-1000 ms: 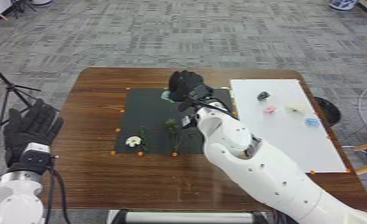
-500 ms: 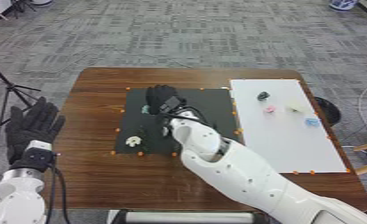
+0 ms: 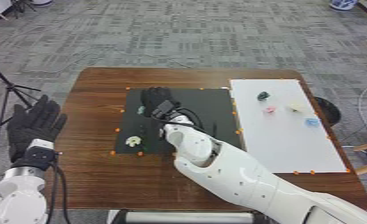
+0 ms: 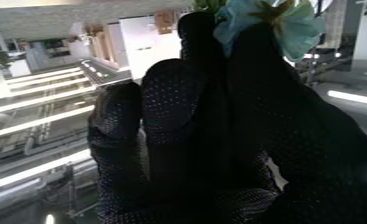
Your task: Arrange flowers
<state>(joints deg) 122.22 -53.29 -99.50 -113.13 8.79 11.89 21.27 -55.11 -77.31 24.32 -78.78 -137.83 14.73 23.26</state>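
Right hand (image 3: 158, 99): placed above the far left part of the dark mat (image 3: 215, 112), its fingers narrow, with the pale blue flower (image 4: 295, 39) apparently pinched between thumb and finger. Such a grip near the bloom leaves the petals spread outside the glove, presumably to spare them from crushing. Whether the flower bears on the mat cannot be told.

White flower (image 3: 133, 141): lies at the near left of the mat, apart from the right hand; the spacing suggests a composition laid out flat, bloom by bloom.

White board (image 3: 290, 145): to the right of the mat on the tabletop (image 3: 95, 185), carrying a dark bunch (image 3: 263, 95), a pink blossom (image 3: 269, 108), a cream blossom (image 3: 295, 107) and a blue blossom (image 3: 312, 121) towards its far end, probably spaced for separate pickup.

Left hand (image 3: 34, 127): beside the left edge of the tabletop, fingers straight and holding nothing, leaving the right arm room. The step in hand is judged to be positioning the pale blue flower.
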